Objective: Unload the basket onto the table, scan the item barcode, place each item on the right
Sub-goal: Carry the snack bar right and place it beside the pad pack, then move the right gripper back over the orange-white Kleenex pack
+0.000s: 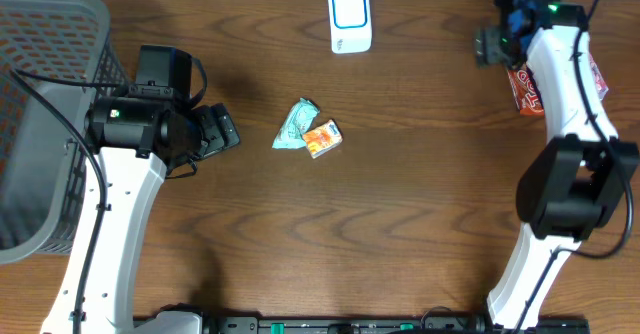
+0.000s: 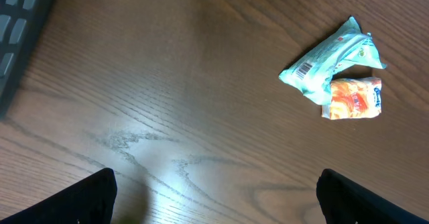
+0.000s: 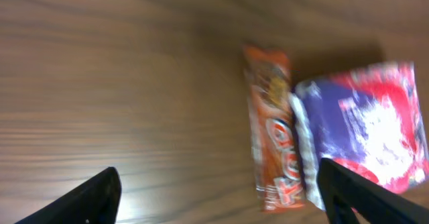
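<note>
A crumpled green packet (image 1: 297,124) and a small orange packet (image 1: 322,137) lie touching in the middle of the table. In the left wrist view the green packet (image 2: 332,58) shows a barcode, with the orange packet (image 2: 353,98) just below it. A white scanner (image 1: 350,19) with a blue ring stands at the far edge. My left gripper (image 1: 222,131) is open and empty, left of the two packets (image 2: 216,187). My right gripper (image 1: 490,46) hangs open at the far right (image 3: 218,187), above an orange-red snack bar (image 3: 273,127) that lies flat on the table.
A purple and red packet (image 3: 365,123) lies against the snack bar (image 1: 523,87). A grey mesh basket (image 1: 60,24) takes up the table's left edge. Bare wood lies between the packets and the front edge.
</note>
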